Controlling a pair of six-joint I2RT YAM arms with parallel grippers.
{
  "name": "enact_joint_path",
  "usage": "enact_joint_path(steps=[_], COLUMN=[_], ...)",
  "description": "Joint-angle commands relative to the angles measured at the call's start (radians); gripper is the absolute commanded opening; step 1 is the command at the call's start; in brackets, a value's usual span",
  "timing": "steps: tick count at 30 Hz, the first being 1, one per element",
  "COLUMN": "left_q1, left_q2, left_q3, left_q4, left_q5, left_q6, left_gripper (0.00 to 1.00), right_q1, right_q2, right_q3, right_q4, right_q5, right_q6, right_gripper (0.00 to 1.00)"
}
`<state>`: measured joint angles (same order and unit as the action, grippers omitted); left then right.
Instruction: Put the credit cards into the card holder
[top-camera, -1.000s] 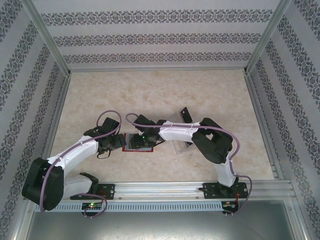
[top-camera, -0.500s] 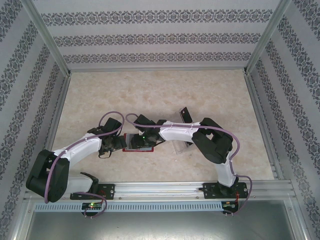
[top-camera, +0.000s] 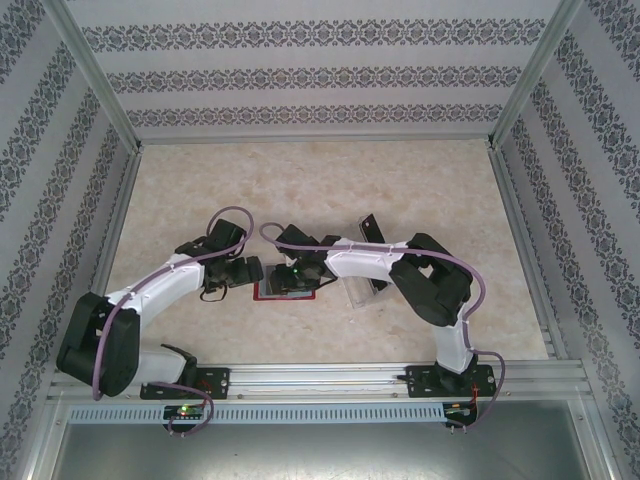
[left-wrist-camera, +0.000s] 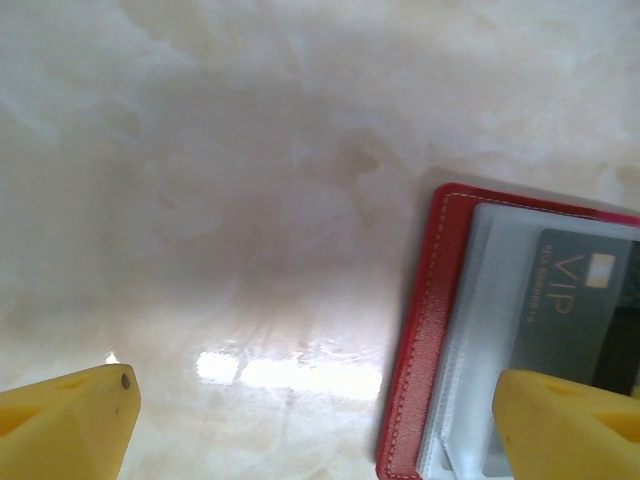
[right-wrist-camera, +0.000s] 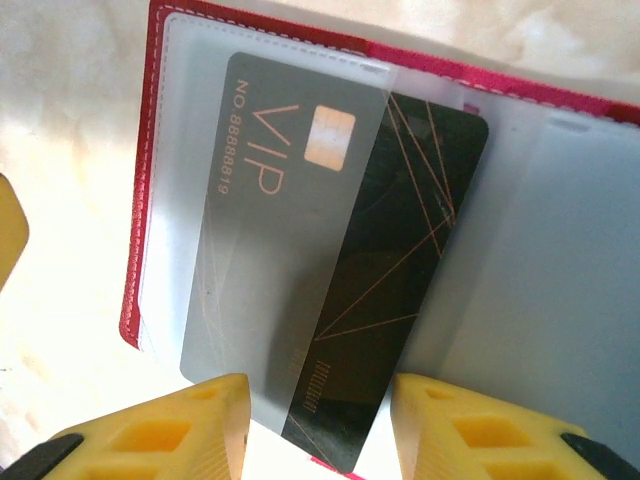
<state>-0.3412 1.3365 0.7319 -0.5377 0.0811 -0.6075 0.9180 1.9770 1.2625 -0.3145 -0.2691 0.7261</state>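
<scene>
The red card holder (right-wrist-camera: 139, 200) lies open on the table, grey-white pockets up. One dark credit card (right-wrist-camera: 405, 250) marked VIP sits tilted, its far half under a translucent pocket, its near end bare. My right gripper (right-wrist-camera: 320, 425) rests on the holder at that near end, jaws apart, the card flat below them. From above, the right gripper (top-camera: 297, 278) is over the card holder (top-camera: 272, 295). My left gripper (left-wrist-camera: 315, 425) is open wide at the holder's left edge (left-wrist-camera: 425, 330), its right fingertip (left-wrist-camera: 570, 425) over the pocket, near the credit card (left-wrist-camera: 575, 300). The left gripper (top-camera: 250, 272) touches nothing I can see.
A clear plastic tray (top-camera: 358, 292) lies just right of the holder, under the right forearm, with dark cards (top-camera: 371, 228) at its far end. Patterned walls and metal rails (top-camera: 520, 220) fence the marble table (top-camera: 300, 190). Bare tabletop stretches behind and to both sides.
The left arm has swung forward and right toward the holder, and its jaws have widened. The right arm has shifted slightly right; its jaws are unchanged.
</scene>
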Motion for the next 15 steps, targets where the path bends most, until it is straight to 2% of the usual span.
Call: enact_joint_path(steps=[1, 7, 15], left_q1=[0.014, 0.013, 0.013], left_q2=[0.031, 0.049, 0.076], left_q3=[0.021, 0.009, 0.000], left_q4=[-0.008, 0.010, -0.002], left_q5=[0.070, 0.092, 0.048], left_q6=[0.058, 0.062, 0.026], left_gripper=[0.92, 0.91, 0.90], right_q1=[-0.009, -0.008, 0.000], right_q2=[-0.031, -0.046, -0.038], right_q3=[-0.021, -0.001, 0.027], right_q4=[-0.057, -0.058, -0.064], right_q5=[0.034, 0.021, 0.017], right_q6=[-0.018, -0.018, -0.019], right_gripper=[0.44, 0.44, 0.44])
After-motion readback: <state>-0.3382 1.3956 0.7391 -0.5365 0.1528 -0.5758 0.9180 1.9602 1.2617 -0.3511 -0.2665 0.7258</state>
